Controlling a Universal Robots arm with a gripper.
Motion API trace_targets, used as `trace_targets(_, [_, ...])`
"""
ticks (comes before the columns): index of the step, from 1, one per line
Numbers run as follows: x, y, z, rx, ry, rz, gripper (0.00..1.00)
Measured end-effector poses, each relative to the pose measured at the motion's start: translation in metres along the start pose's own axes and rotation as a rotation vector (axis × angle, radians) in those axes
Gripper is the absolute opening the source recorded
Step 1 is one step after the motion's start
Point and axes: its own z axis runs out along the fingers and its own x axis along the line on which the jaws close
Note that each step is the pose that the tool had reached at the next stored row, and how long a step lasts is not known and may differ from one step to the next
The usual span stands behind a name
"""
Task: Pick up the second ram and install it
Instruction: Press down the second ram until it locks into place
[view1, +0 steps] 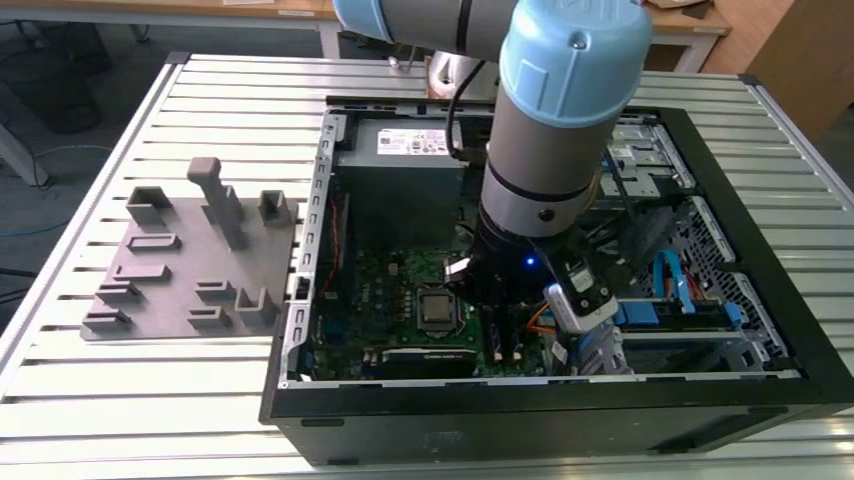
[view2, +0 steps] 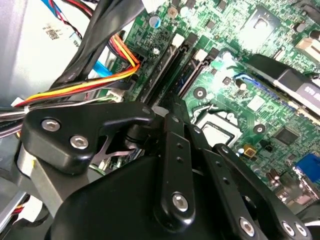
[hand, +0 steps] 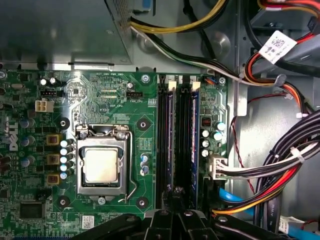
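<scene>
On the exterior view's left, a grey plastic block with slots (view1: 194, 262) lies on the slatted desk (view1: 80, 420), just beside the open computer case (view1: 561, 410). To the right of it, inside the case, the arm reaches down over the green motherboard (view1: 400, 275), with the tool (view1: 514, 275) low above the memory slots.

In the first wrist view the processor (hand: 101, 165) sits left of the slots, and the second ram (hand: 194, 145) stands in the slot right of the other dark memory stick (hand: 170, 145). The tool (hand: 175, 200) hangs at the slots' near end; its black linkage is closed.
</scene>
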Motion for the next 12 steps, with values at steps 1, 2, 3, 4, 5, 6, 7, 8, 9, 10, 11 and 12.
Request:
trace_targets(1, [-0.0001, -0.0002, -0.0037, 0.0017, 0.0001, 0.000, 0.11])
trace_targets(2, [-0.0002, -0.0004, -0.0077, 0.0031, 0.0001, 0.000, 0.11])
trace_targets(3, [-0.0003, -0.0005, -0.0109, 0.0028, -0.0004, 0.000, 0.11])
trace_targets(4, [-0.0004, -0.0005, -0.0140, 0.0028, -0.0006, 0.000, 0.11])
trace_targets(5, [-0.0005, -0.0006, -0.0175, 0.0029, -0.0008, 0.000, 0.11])
trace_targets(6, [-0.0006, -0.0006, -0.0218, 0.0032, -0.0009, 0.000, 0.11])
trace_targets(7, [-0.0007, -0.0007, -0.0257, 0.0031, -0.0011, 0.000, 0.11])
trace_targets(8, [-0.0009, -0.0008, -0.0297, 0.0030, -0.0012, 0.000, 0.11])
trace_targets(9, [-0.0010, -0.0008, -0.0337, 0.0032, -0.0012, 0.000, 0.11])
trace_targets(10, [-0.0011, -0.0008, -0.0373, 0.0031, -0.0013, 0.000, 0.11])
trace_targets(11, [-0.0012, -0.0009, -0.0407, 0.0031, -0.0013, 0.000, 0.11])
trace_targets(12, [-0.0013, -0.0010, -0.0433, 0.0032, -0.0012, 0.000, 0.11])
